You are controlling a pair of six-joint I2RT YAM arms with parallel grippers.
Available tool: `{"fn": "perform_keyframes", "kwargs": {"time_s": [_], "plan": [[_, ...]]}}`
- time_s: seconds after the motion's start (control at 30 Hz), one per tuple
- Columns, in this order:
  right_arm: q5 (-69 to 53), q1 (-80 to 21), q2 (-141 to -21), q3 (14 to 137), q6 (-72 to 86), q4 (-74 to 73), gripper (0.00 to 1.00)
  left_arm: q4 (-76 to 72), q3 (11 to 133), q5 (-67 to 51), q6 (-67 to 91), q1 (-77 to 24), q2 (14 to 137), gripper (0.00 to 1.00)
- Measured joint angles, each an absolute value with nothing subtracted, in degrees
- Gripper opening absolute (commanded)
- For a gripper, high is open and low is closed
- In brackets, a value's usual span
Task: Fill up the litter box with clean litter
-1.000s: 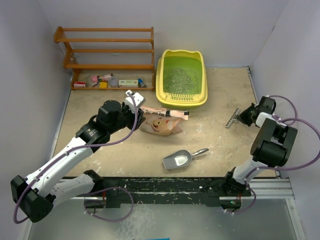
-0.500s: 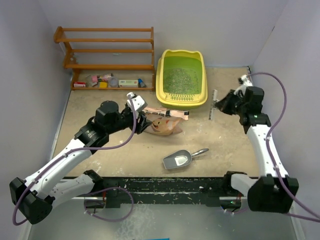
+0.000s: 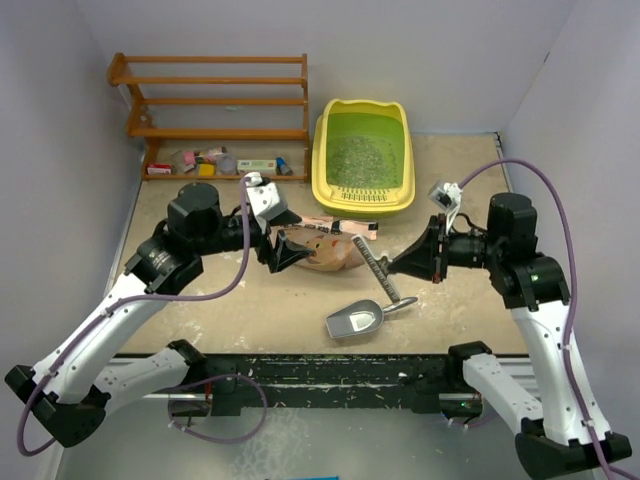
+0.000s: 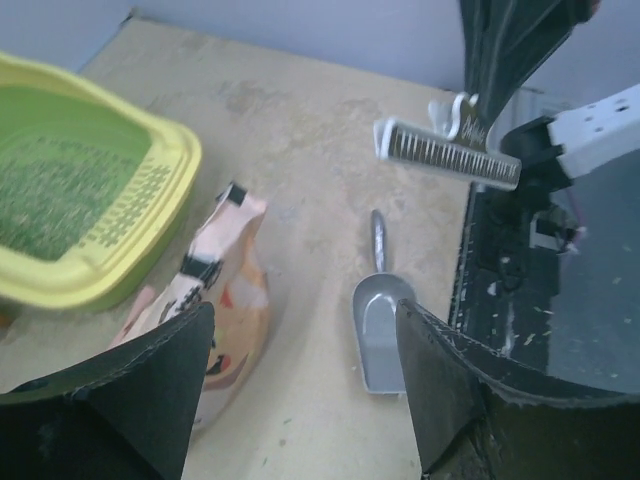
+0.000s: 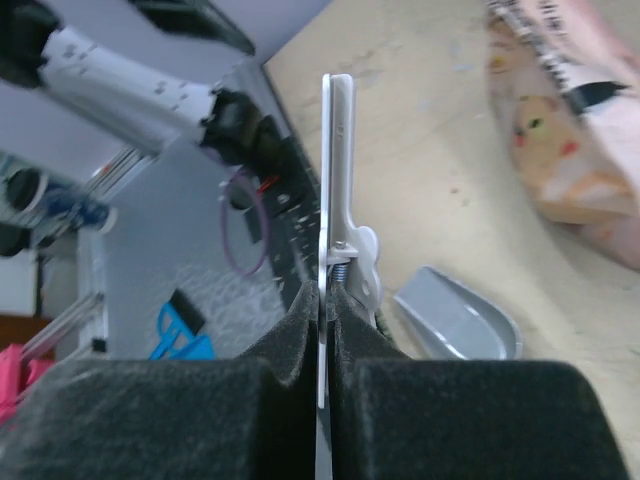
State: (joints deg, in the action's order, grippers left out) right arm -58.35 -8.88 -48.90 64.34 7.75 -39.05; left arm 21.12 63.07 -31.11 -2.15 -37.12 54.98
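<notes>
Top external: left end effector (image 3: 283, 240) has spread wide; right end effector (image 3: 396, 268) pinches the clip (image 3: 374, 266).

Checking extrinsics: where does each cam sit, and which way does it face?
Top external: high behind the robot, looking down toward the litter box; left arm and right arm show.
Left wrist: faces right over the bag and scoop; left jaws open at the bottom.
Right wrist: faces left along the clip pinched in the right jaws.
Shared: both wrist views show bag and scoop.
</notes>
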Motion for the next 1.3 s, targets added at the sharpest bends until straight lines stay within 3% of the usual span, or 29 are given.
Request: {"fn": "perform_keyframes", "kwargs": {"time_s": [0.2,0.43,0.83,1.3], "plan": [[-62.24,-16.51,-51.37,62.06,6.74,-41.25,0.00,24.25,72.53,-42.92,-2.33,-37.15,64.51,0.76],[-57.78,-27.44,-58.04,59.40,7.33,-39.59,0.00,33.12,74.78,-51.22,-5.48,-37.08,72.99,0.63],[-57.36,-28.62,-56.86,59.40,7.42,-35.38,0.00,35.48,69.73,-67.51,-6.04,-37.04,67.26,0.57],[-55.48,-28.86,-55.00,59.27,7.55,-34.59,0.00,31.79,68.29,-67.00,-2.09,-37.04,68.82,0.61]]}}
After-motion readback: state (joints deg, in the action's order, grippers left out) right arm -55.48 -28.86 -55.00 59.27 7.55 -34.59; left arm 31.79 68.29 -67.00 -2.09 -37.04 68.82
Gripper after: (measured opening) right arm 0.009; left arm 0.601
